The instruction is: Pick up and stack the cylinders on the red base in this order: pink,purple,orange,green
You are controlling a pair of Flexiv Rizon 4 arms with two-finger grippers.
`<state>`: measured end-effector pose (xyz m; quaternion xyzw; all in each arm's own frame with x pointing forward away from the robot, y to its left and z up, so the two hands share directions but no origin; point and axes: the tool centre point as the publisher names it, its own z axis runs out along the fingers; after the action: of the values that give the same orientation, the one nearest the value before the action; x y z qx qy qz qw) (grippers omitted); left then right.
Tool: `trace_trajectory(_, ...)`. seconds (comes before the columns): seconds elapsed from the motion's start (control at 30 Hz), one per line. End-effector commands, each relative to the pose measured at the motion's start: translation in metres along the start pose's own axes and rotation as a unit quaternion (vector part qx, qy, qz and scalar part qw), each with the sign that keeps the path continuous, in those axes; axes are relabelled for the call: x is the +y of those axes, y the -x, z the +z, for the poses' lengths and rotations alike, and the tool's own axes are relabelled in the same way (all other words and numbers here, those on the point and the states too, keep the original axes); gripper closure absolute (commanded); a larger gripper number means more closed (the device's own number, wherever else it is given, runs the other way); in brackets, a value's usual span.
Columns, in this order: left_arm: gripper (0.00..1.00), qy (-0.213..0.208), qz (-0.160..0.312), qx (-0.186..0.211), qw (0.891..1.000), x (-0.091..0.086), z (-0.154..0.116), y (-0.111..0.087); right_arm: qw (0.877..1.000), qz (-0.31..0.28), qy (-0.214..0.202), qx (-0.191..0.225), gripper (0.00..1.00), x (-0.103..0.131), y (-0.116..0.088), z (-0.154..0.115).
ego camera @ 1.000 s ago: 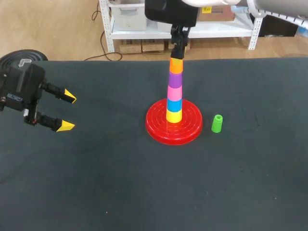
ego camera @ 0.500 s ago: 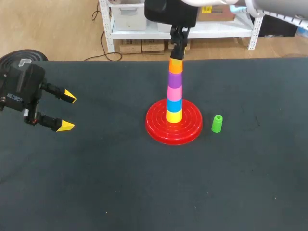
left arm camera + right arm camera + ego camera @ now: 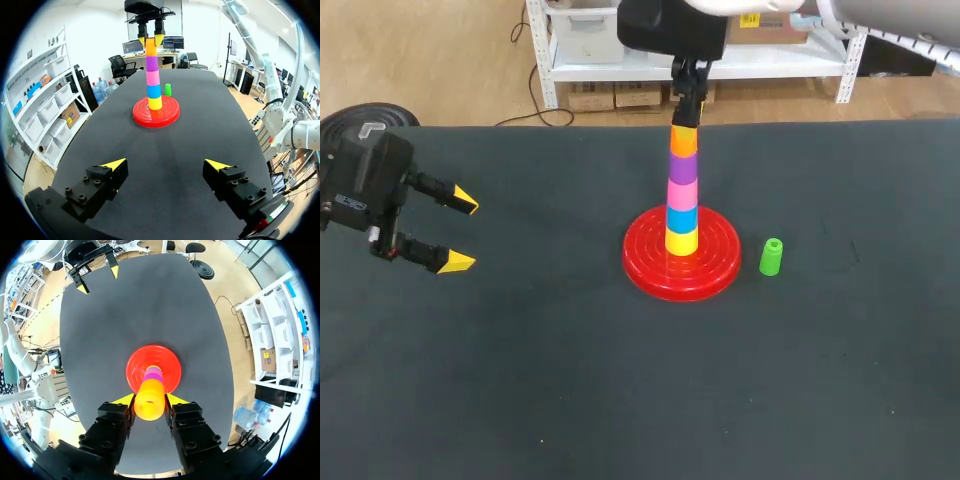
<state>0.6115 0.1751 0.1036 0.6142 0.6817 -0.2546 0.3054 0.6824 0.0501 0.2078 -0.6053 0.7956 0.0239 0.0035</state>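
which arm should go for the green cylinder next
Right, probably: the green cylinder stands just right of the red base, close to the right gripper, once it releases the orange cylinder. The left gripper, open, sits far off on the base's other side.

The left gripper (image 3: 166, 164) hung open. Far ahead, the right gripper (image 3: 151, 39) clasped the orange cylinder (image 3: 151, 48) topping the stack (image 3: 154, 80) on the red base (image 3: 156, 114); the green cylinder (image 3: 168, 89) stood just beyond.

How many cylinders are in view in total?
6. On the red base, bottom to top: yellow, blue, pink, purple, orange cylinder. The green cylinder stands on the table beside the base. None seems hidden.
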Motion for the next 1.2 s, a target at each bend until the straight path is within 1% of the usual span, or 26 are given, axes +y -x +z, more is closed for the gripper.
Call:
trace_trajectory(0.03, 0.0, 0.001, 0.001, -0.002, 1.0, 0.0, 0.0, -0.001, 1.0, -0.001, 0.002, 0.002, 1.0, -0.001, 0.002, 0.004)
trace_trajectory(0.43, 0.0, 0.001, 0.001, -0.002, 1.0, 0.0, 0.0, -0.001, 1.0, 0.003, 0.001, -0.004, 1.0, 0.0, 0.001, 0.005)
trace_trajectory(0.47, 0.0, 0.001, 0.001, -0.002, 1.0, 0.0, 0.0, -0.001, 1.0, 0.005, -0.001, -0.005, 0.81, 0.0, 0.0, 0.004)
trace_trajectory(0.5, 0.0, 0.001, 0.001, -0.002, 1.0, 0.0, 0.0, -0.001, 1.0, 0.006, -0.002, -0.006, 0.57, 0.0, 0.0, 0.003)
trace_trajectory(0.53, 0.0, 0.001, 0.001, -0.002, 1.0, 0.0, 0.0, -0.001, 1.0, 0.006, -0.002, -0.007, 0.07, 0.0, -0.001, 0.003)
trace_trajectory(0.57, 0.0, 0.001, 0.001, -0.002, 1.0, 0.0, 0.0, -0.001, 1.0, 0.007, -0.003, -0.007, 0.0, 0.001, -0.001, 0.003)
trace_trajectory(0.77, 0.0, 0.001, 0.001, -0.002, 1.0, 0.0, 0.0, -0.001, 1.0, 0.013, -0.008, -0.017, 0.0, 0.004, -0.004, 0.0)
trace_trajectory(0.9, 0.0, 0.001, 0.001, -0.002, 1.0, 0.0, 0.0, -0.001, 0.999, 0.016, -0.019, -0.025, 0.0, 0.005, -0.007, -0.006)
trace_trajectory(1.1, 0.0, 0.001, 0.001, -0.002, 1.0, 0.0, 0.0, -0.001, 0.997, 0.031, -0.053, -0.049, 0.0, 0.007, -0.018, -0.026)
trace_trajectory(1.2, 0.0, 0.001, 0.001, -0.002, 1.0, 0.0, 0.0, -0.001, 0.995, 0.043, -0.069, -0.059, 0.0, 0.01, -0.028, -0.035)
